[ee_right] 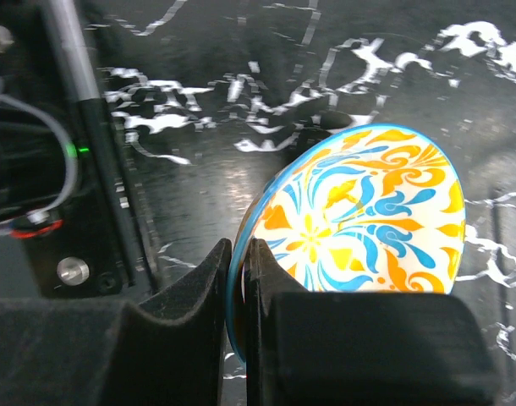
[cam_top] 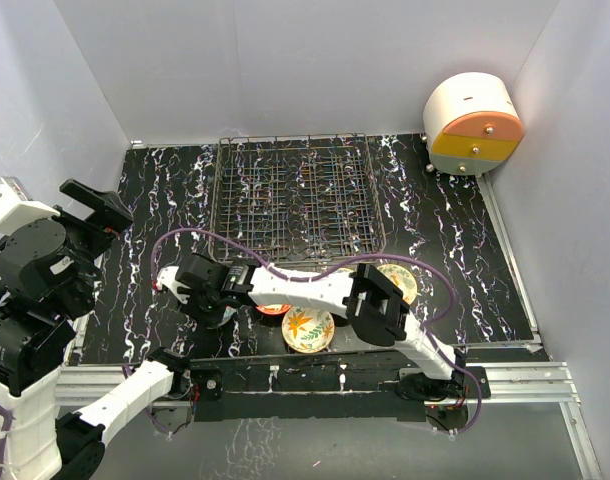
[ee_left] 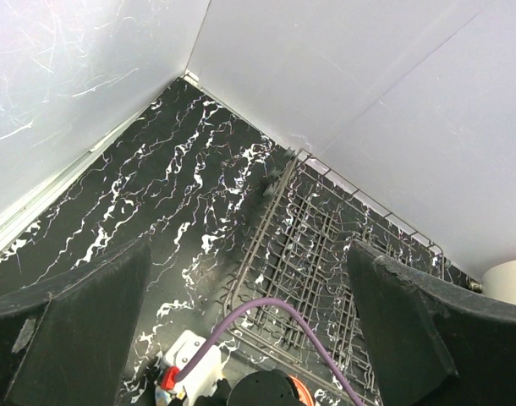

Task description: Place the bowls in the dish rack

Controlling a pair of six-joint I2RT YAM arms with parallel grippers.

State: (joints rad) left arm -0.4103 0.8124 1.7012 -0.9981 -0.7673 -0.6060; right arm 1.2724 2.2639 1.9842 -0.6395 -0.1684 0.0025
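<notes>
The bench (cam_top: 165, 200) is showing a black surface with white marble-like veins. The dish rack (cam_top: 295, 195) is looking dark grey, its wires making a square grid. Beyond the far right corner of the dish rack, the drawer unit (cam_top: 472, 125) is wearing white on top, then an orange band and a yellow band. In front of the dish rack, the leaf bowl (cam_top: 307, 328) is displaying orange and green leaves on cream, and the red bowl (cam_top: 273, 309) is peeking out just beside it. The blue-rimmed bowl (ee_right: 368, 220) is showing blue, orange and yellow swirls on white, between the black jaws of the right gripper (ee_right: 239, 254). A purple cable (ee_left: 271, 301) is curving at the near edge of the dish rack.
</notes>
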